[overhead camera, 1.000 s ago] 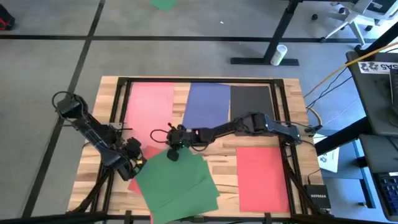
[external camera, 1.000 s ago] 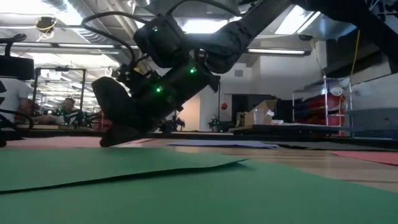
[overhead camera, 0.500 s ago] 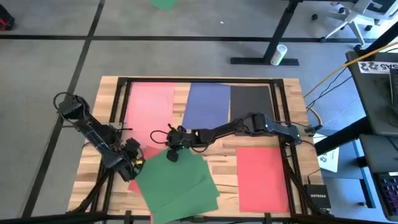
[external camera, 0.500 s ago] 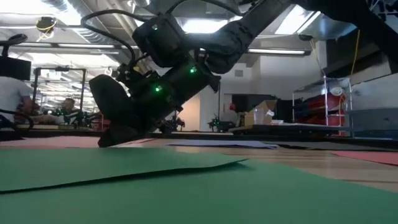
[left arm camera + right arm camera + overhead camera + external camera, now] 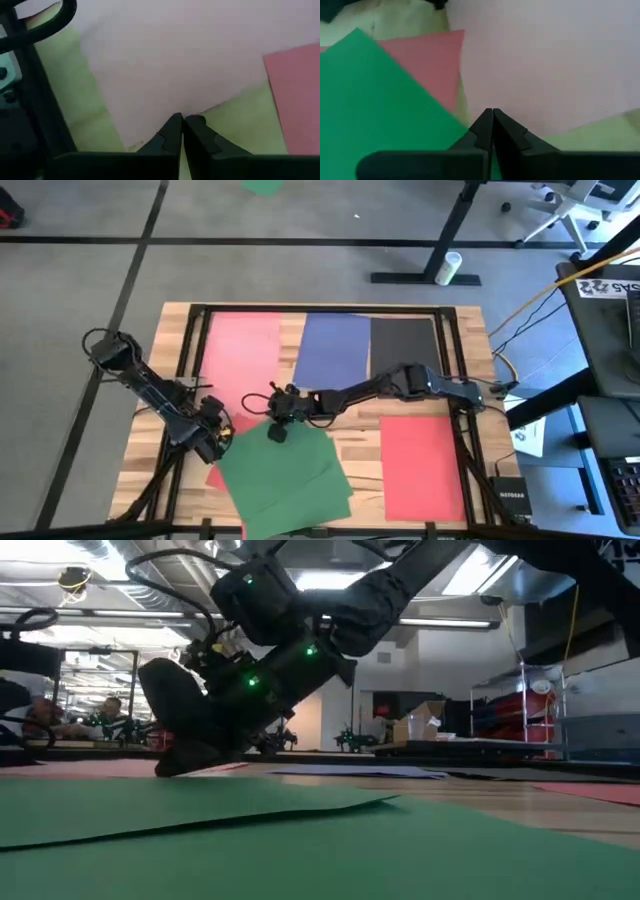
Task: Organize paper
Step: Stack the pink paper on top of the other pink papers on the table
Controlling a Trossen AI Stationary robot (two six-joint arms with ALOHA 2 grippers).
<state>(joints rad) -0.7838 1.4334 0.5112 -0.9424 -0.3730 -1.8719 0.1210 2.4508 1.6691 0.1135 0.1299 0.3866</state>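
Bench [image 5: 470, 330]: wooden slats under a dark frame, carrying all the sheets.
Pink sheet [image 5: 240, 350]: lies flat at about 10 o'clock on the bench, long side running away from me.
Blue sheet [image 5: 335, 348]: at 12 o'clock, just beside the pink sheet, edges roughly parallel.
Black sheet [image 5: 403, 340]: at 1 o'clock, touching the blue sheet's side.
Red sheet [image 5: 422, 468]: at 5 o'clock, well apart from the top row, lying square.
Green sheets [image 5: 285, 477]: at 7 o'clock, skewed and fanned, at least two layers, covering part of another red sheet [image 5: 427, 57] near the pink one.
My right end effector [image 5: 279, 430]: reaches across to the bench's middle; fingers clenched together, tips pressed down at the top corner of the green sheets. It grips nothing; it pins.
My left end effector [image 5: 214, 438]: at 8 o'clock beside the green sheets' left edge, fingers closed, tips low over the pink sheet's corner by bare wood.
Step in hand, as I judge it: working at the pink sheet's near corner with my left end effector, while the green pile stays still.
How to do it well: keep light, even downward pressure on the pink sheet; move slowly along the bench; ease the corner along rather than push into the paper, which could buckle it.
Risk: the hidden red sheet may ride along with the green if that is moved.
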